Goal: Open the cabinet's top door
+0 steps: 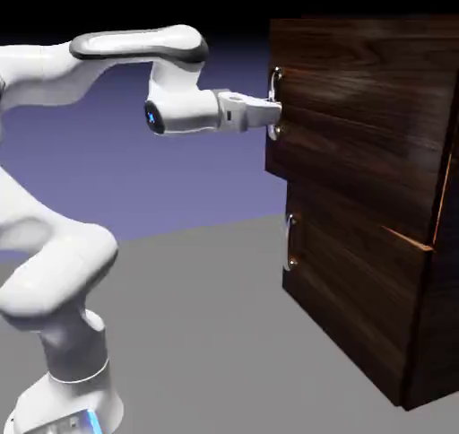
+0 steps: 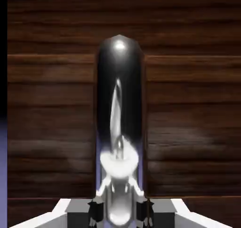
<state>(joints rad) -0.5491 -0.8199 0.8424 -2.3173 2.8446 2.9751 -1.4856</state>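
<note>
the tall boxy cabinet of dark brown wood grain stands on the flat grey table at the exterior view's right, before a plain blue-violet backdrop. its upper dark wood-grain door has a short vertical silver bar handle at its left edge. the white arm's two-finger gripper reaches level to it, narrowed around the bar, which fills the hand view between the grey fingertips.

cabinet: 1 | panels: 2 | silver handles: 2 | arm: 1
</note>
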